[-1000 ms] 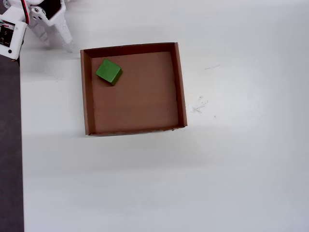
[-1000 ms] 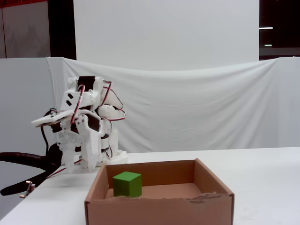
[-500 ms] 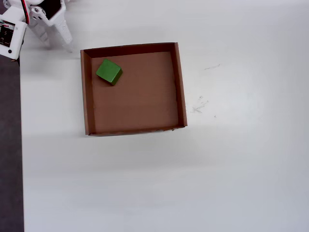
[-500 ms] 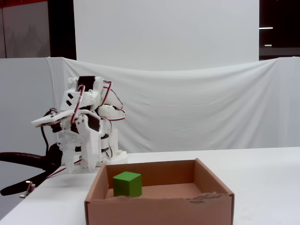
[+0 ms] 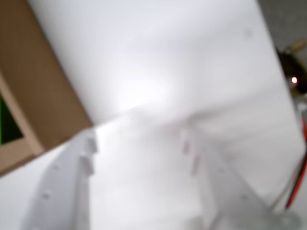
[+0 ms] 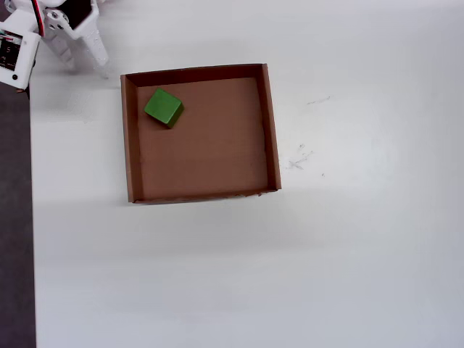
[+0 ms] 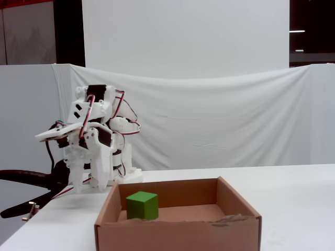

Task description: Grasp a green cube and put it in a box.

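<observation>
The green cube point(image 6: 163, 106) lies inside the brown cardboard box point(image 6: 272, 130), on its floor near the far left corner in the overhead view. In the fixed view the cube point(image 7: 142, 205) sits left of the middle of the box point(image 7: 178, 232). My white gripper point(image 6: 85, 61) is folded back at the table's top left corner, outside the box and apart from it. In the wrist view the gripper point(image 5: 138, 139) is open with nothing between its blurred fingers point(image 5: 72, 177). The box wall point(image 5: 43, 96) and a strip of the cube point(image 5: 7, 120) show at the left edge.
The white table point(image 6: 348, 239) stretches right of and in front of the box. Its left edge point(image 6: 31, 217) borders dark floor. A white cloth backdrop point(image 7: 220, 120) hangs behind the table. The arm's body and cables point(image 7: 97, 141) stand at the back left.
</observation>
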